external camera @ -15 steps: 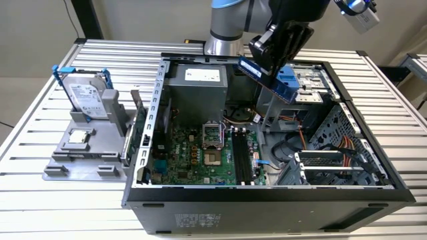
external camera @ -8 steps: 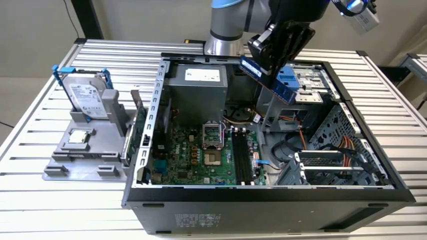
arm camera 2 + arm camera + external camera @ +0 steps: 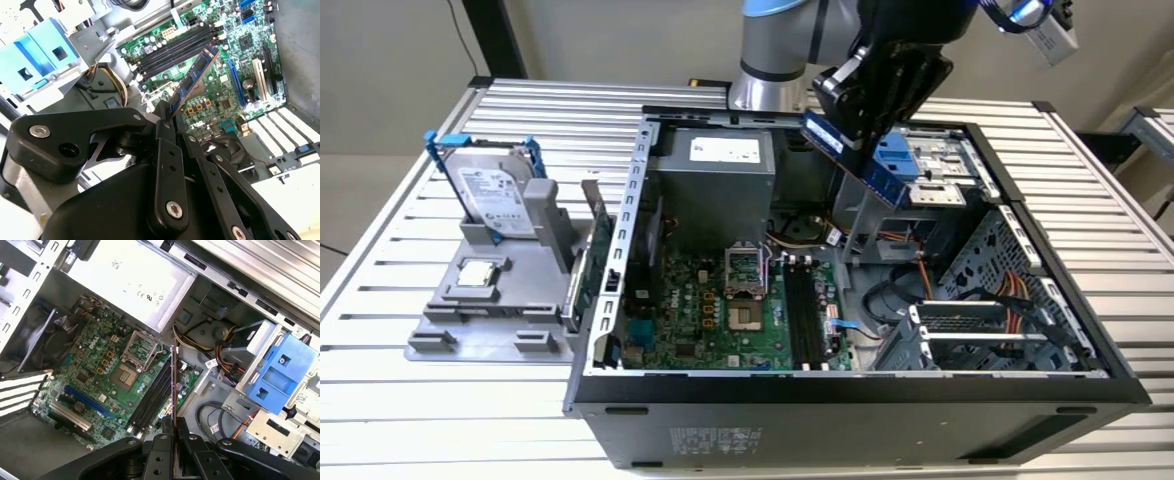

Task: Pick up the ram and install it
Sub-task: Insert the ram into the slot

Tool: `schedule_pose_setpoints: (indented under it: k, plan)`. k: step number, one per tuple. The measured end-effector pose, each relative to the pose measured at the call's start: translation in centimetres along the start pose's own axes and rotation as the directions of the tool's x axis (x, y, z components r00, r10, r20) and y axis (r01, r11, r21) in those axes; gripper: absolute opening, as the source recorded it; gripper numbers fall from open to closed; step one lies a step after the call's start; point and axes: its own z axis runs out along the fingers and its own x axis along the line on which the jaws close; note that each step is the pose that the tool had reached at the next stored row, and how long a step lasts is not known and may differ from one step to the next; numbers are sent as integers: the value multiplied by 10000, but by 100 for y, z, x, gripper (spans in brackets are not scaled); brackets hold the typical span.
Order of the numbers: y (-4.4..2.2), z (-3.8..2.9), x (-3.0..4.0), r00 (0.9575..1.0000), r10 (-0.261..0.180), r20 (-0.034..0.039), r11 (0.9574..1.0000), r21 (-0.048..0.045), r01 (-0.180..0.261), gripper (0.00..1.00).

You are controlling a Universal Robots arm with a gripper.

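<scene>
My gripper (image 3: 861,128) hangs over the open computer case (image 3: 854,385), shut on the ram (image 3: 870,172). The ram is a long flat stick with a dark blue board, and it juts down from the fingers at a slant. In the second wrist view the ram (image 3: 194,80) reaches out from the gripper (image 3: 167,114) over the green motherboard (image 3: 215,95), well above the black memory slots (image 3: 175,50). The first wrist view shows the ram (image 3: 173,380) edge-on, running out from the gripper (image 3: 172,426) roughly along the memory slots (image 3: 150,402).
A grey stand on the exterior view's left holds a silver hard drive in a blue frame (image 3: 494,195) and a small square CPU chip (image 3: 478,272). Inside the case are the grey power supply (image 3: 714,175), an open CPU socket (image 3: 744,275), a blue drive caddy (image 3: 277,372) and cable bundles (image 3: 987,295).
</scene>
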Motion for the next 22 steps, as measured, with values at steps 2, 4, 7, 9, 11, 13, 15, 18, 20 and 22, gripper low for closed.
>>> schedule_pose_setpoints:
  k: [2, 4, 7, 9, 11, 13, 15, 18, 20, 22]
  plan:
    - [0, 0, 0, 9999, 120, 1, 9999, -1, -120, 0]
    - [0, 0, 0, 9997, 237, 2, 9997, -3, -237, 0]
    - [0, 0, 0, 9990, 450, 6, 9990, -7, -450, 0]
    - [0, 0, 0, 9981, 620, 8, 9981, -12, -620, 0]
    - [0, 0, 0, 9968, 800, 11, 9968, -17, -800, 0]
    - [0, 1, 0, 9950, 994, 14, 9950, -23, -994, 0]
    - [0, 1, 0, 9930, 1182, 18, 9930, -29, -1182, 0]
    - [0, 0, 0, 9892, 1469, 21, 9892, -37, -1469, 0]
    - [0, 1, 0, 9863, 1652, 24, 9862, -43, -1652, 0]
    - [0, 1, 0, 9829, 1841, 27, 9829, -49, -1841, 0]
